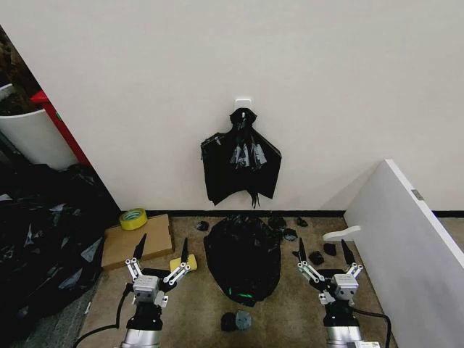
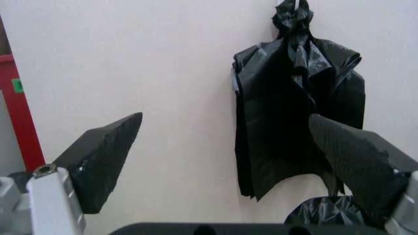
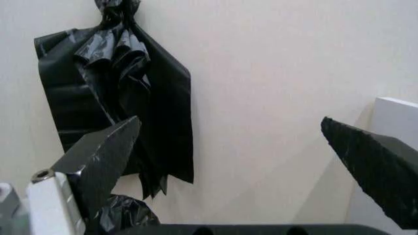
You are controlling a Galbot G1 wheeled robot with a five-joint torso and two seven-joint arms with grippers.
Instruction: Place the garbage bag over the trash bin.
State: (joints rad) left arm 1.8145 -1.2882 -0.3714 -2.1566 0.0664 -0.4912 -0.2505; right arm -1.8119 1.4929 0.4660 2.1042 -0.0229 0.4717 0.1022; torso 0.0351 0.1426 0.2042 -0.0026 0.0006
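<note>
The garbage bag (image 1: 243, 254) is a glossy black mound on the floor below the wall, draped over the trash bin. Of the bin I see just a pale green sliver (image 1: 237, 294) at the base. My left gripper (image 1: 164, 241) stands open to the left of the mound, apart from it and holding nothing. My right gripper (image 1: 322, 243) stands open to its right, likewise apart. In the left wrist view the open fingers (image 2: 104, 156) frame the wall, and the bag's top (image 2: 326, 211) shows low down. The right wrist view also catches the bag's top (image 3: 124, 215).
A knotted bunch of black bags (image 1: 241, 159) hangs on the wall above. A heap of black sheeting (image 1: 36, 239) fills the left. A cardboard box (image 1: 138, 243) with a yellow tape roll (image 1: 133, 217) lies by my left gripper. A white panel (image 1: 406, 246) slants at right. Black scraps (image 1: 290, 233) litter the floor.
</note>
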